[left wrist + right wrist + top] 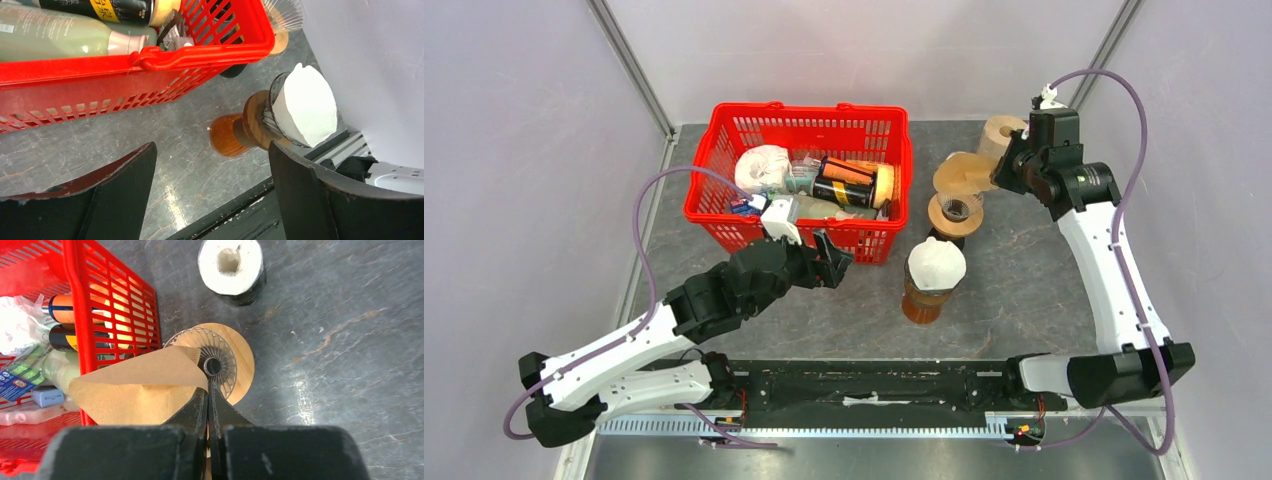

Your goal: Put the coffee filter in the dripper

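Grey worktop, filter by dripper.
My right claw pinches the filter; dripper sits just ahead, below. My left claw gapes empty.

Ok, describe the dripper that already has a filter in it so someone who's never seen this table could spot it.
Find the red basket; just off its near right corner, toward the arms, stands a dripper perched on an amber glass jar. It alone holds a white paper filter, while the dripper behind it is empty, with a brown filter held over its edge.
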